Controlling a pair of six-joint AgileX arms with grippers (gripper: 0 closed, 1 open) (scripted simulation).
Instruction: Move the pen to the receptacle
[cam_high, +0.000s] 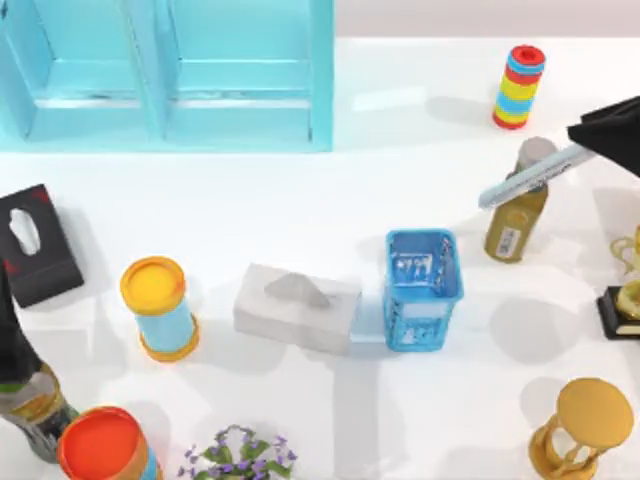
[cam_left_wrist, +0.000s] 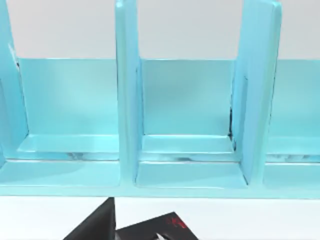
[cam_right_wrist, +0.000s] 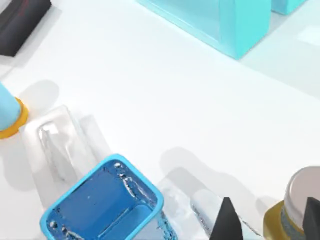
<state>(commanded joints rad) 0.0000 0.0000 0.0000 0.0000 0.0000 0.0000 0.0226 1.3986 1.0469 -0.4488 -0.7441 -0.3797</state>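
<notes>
One arm carries this job: my right pincer (cam_high: 585, 150) is pinching the slim pale grey pen (cam_high: 530, 176) at its upper end, high over the right part of the white desk (cam_high: 420, 250). The barrel slants away from the pincer, down and toward the desk's left, its free tip reaching past the left side of the olive-gold bottle with the grey cap (cam_high: 517, 222).

What counts for the drop is where the square blue mesh plastic basket (cam_high: 422, 290) sits: it lies further along that same leftward, nearer line from the pincer, beyond the pen's free tip, well apart from it. In the right wrist view the basket's open mouth (cam_right_wrist: 105, 200) faces up, to the left of my dark fingertips (cam_right_wrist: 227, 220). I judge the carry must go that way, with the tip leading, before I release.

My left arm is parked, its camera facing the pale turquoise shelf unit (cam_left_wrist: 190, 125); I cannot tell how its pincer stands.
</notes>
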